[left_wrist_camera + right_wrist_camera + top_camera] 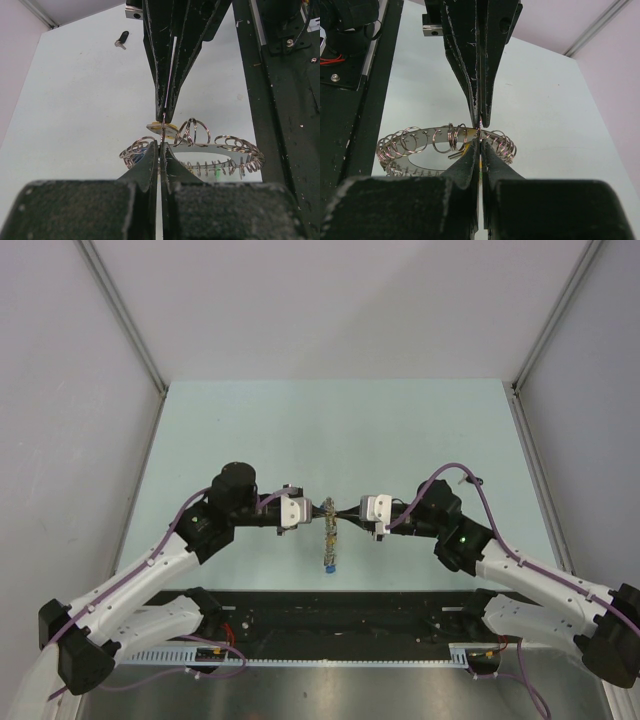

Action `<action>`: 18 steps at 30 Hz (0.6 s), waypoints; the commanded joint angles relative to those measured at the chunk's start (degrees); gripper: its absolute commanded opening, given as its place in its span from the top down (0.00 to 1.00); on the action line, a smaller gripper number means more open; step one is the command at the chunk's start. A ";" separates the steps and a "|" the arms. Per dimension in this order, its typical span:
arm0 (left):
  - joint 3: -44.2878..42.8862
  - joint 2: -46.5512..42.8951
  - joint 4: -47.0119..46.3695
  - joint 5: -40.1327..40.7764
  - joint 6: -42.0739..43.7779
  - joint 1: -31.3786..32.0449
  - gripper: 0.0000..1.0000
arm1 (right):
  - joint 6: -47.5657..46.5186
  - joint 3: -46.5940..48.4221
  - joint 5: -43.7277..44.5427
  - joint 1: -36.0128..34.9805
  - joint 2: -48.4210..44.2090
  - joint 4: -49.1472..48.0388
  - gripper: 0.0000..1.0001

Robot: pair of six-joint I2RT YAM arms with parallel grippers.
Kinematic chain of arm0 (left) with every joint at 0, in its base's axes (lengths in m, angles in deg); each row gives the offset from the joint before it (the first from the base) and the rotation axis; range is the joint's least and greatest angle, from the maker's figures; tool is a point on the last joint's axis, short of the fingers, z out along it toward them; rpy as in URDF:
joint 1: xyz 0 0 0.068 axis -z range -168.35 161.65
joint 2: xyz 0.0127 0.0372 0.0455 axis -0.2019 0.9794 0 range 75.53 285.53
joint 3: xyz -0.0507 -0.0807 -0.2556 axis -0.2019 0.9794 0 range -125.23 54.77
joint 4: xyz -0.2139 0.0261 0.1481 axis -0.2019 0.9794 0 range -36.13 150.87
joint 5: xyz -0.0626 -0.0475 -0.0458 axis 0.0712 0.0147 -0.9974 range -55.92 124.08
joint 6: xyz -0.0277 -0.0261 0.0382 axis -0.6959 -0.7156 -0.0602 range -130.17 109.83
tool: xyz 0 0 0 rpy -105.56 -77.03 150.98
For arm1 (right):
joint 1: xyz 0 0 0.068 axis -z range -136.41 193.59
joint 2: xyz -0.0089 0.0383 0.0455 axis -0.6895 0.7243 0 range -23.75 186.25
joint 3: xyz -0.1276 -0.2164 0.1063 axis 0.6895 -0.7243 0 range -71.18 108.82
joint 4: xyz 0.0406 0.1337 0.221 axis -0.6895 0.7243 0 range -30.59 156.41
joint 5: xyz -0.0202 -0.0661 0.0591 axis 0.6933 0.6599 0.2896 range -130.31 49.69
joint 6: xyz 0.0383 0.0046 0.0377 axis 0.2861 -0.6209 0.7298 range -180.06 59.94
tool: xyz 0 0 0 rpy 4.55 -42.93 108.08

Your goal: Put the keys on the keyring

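The step in hand is judged to be threading a key onto the keyring (200,149), which is held off the table (250,430) between the two arms. For this to go well, the keyring is best gripped firmly by one claw. The other should work only a single one of the small wire loops (192,132) strung around its rim. Any pull should be made gently and along the rim, since a sideways tug could twist the ring out of the grip or tangle neighbouring loops. One black-headed key (121,39) is seen lying on the table well apart from the ring, so a regrasp would be needed before it can be added.

The left claw (160,147) is closed, its tips pinched on the keyring's rim. The right claw (164,111) is also closed to a thin slit and meets the same stretch of rim from the opposite side. Whether it grips the rim itself or a thin wire loop on it cannot be told for certain. A yellow head (170,131) is seen just behind the two tips. A blue head (328,565) hangs at the ring's low end in the overhead view.
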 commanded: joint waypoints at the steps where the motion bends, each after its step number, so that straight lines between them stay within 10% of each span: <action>1: -0.56 -0.81 -5.07 -0.82 -0.22 0.34 1.00 | 0.15 0.89 -1.89 -0.44 0.48 -1.85 1.00; 18: -0.38 -1.42 -4.72 0.41 0.48 0.34 1.00 | 0.94 0.89 1.18 -0.01 -1.46 -0.18 1.00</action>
